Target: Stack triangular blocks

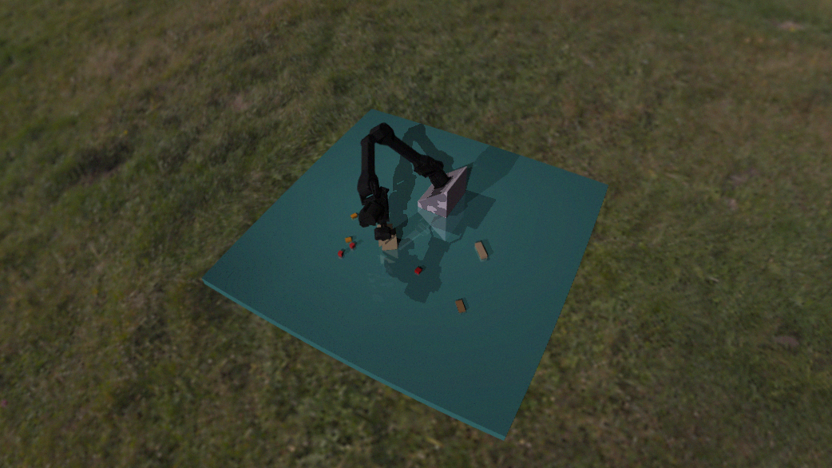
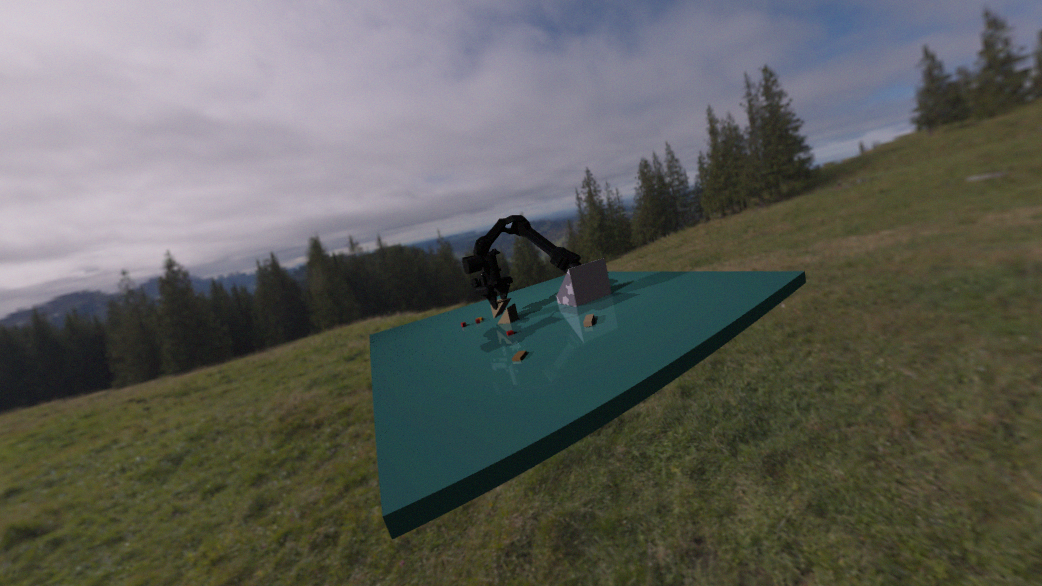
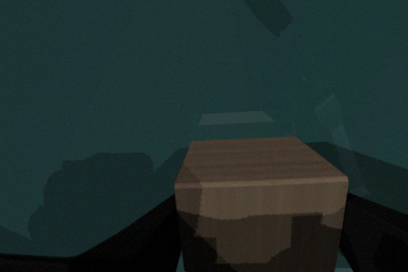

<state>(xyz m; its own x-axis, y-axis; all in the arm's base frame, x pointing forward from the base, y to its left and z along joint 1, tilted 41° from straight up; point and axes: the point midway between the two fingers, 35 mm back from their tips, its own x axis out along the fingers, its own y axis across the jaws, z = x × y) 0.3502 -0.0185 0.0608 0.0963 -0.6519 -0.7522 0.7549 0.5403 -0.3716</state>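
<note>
My gripper (image 1: pixel 384 233) (image 2: pixel 497 301) (image 3: pixel 252 198) is shut on one wooden triangular block (image 3: pixel 259 196) (image 2: pixel 499 309) and holds it low over the teal table (image 1: pixel 307 315) (image 2: pixel 461 426). The held block fills the lower middle of the wrist view, between the dark fingers. The other wooden triangular block (image 1: pixel 389 244) (image 2: pixel 510 314) rests on the table directly under and just beside the gripper. I cannot tell whether the two blocks touch. The lower block does not show in the wrist view.
The arm's grey wedge-shaped base (image 1: pixel 442 196) (image 2: pixel 584 283) stands behind. Small red cubes (image 1: pixel 417 270) (image 1: pixel 340 252) and orange cubes (image 1: pixel 354 215) (image 1: pixel 348 239) lie near the gripper. Two brown blocks (image 1: pixel 481 250) (image 1: pixel 460 306) lie to the right and front.
</note>
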